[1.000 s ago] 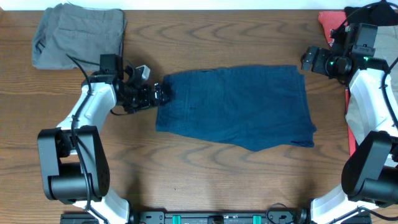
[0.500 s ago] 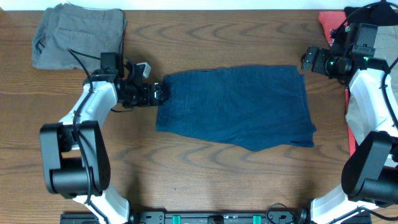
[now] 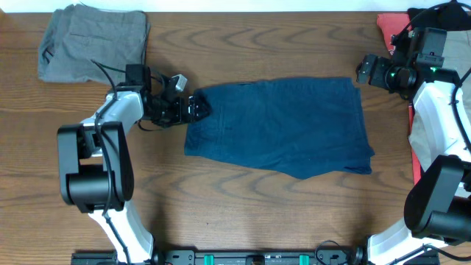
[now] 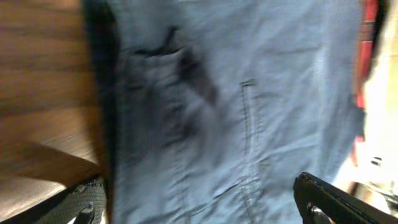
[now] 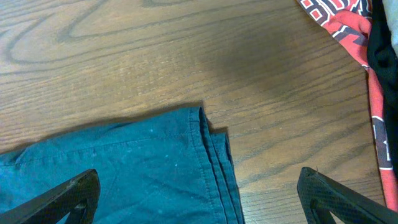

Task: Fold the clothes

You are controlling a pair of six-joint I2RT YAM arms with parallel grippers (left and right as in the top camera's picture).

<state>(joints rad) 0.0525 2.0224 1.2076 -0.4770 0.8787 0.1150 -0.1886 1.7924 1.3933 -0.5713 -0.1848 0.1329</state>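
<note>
Jaws spread on both arms, holding nothing: left jaws at the upper-left corner of the navy shorts (image 3: 280, 125), which lie flat mid-frame on the bench (image 3: 243, 210). Grasp stage, seemingly; next, pinch both upper corners.

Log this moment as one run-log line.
navy shorts: spread flat, mid-table | left gripper: open, at shorts' left edge | right gripper: open, near shorts' far-right corner | grey shorts: folded, far-left corner
</note>
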